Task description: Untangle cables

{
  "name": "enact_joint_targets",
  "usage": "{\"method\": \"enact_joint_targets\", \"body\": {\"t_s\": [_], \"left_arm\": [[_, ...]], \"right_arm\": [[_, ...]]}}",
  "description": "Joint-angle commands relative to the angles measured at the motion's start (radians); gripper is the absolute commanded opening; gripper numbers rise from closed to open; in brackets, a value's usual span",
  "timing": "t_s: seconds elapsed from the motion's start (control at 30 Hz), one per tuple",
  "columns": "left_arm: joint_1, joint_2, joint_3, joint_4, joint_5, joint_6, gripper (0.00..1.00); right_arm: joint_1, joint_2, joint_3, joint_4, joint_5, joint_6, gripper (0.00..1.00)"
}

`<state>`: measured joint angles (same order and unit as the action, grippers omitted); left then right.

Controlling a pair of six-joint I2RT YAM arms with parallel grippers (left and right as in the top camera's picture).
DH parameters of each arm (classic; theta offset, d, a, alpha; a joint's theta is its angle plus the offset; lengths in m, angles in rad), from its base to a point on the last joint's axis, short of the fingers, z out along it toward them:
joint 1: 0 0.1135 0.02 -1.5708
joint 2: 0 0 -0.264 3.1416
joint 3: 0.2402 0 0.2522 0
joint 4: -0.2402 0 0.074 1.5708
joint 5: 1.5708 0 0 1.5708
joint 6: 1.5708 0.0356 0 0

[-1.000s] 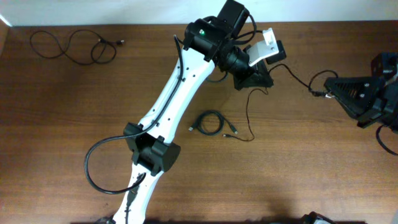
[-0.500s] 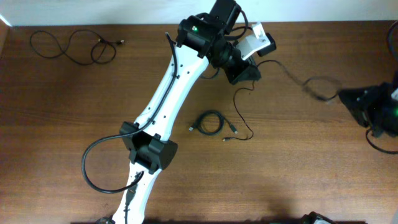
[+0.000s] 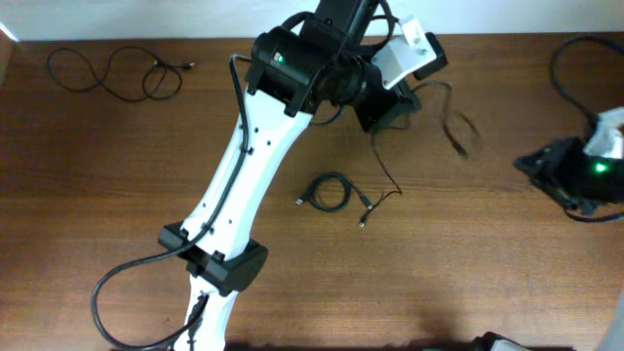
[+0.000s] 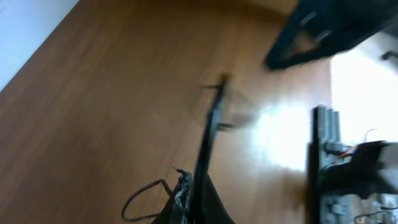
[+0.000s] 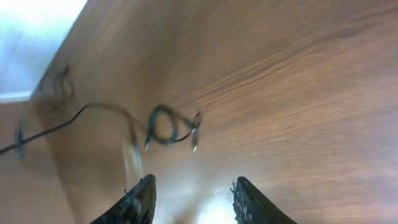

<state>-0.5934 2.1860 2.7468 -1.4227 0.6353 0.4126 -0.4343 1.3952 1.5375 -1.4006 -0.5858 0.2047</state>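
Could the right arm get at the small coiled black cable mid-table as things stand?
Probably yes: the small coiled black cable lies in the open, the right pincer faces it open and empty, and only a thin black strand hanging from the left pincer lies between them.

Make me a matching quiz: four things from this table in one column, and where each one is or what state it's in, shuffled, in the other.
1 coiled cable
2 loose wavy cable
3 left end effector
4 right end effector

A open, nothing in it
B top left in the overhead view
C middle of the table
D shut on a hanging cable

Pairs: 1-C, 2-B, 3-D, 4-A
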Motion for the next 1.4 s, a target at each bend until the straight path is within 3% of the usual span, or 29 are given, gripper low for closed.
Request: {"method": "enact_joint_targets", "body": {"t_s": [0.0,0.2,0.5,0.9,1.1,1.37], "left_arm": [[-0.003,-0.044,0.016,0.021,0.086,-0.083,0.0],[-0.006,-0.045,0.016,0.016,0.072,-0.087,0.0],[-0.009,-0.045,0.016,0.001,0.066,-0.112,0.0],[-0.014,-0.045,0.016,-0.025,0.112,-0.121,0.0],[-0.015,-0.045,0.016,-0.006,0.242,-0.121,0.0],[-0.021,-0.045,0.016,-0.026,0.245,-0.121,0.0]], "right_arm": [[0.094,0.032,-0.001,-0.003,-0.116,-0.078,0.41],[0.247,0.038,0.0,0.021,-0.278,-0.149,0.41],[0.257,0.038,0.0,0.029,-0.278,-0.149,0.42],[0.257,0.038,0.0,0.156,-0.233,-0.145,0.47],[0.257,0.038,-0.001,0.16,-0.089,-0.145,0.49],[0.257,0.038,-0.001,0.187,-0.006,-0.145,0.5]]}}
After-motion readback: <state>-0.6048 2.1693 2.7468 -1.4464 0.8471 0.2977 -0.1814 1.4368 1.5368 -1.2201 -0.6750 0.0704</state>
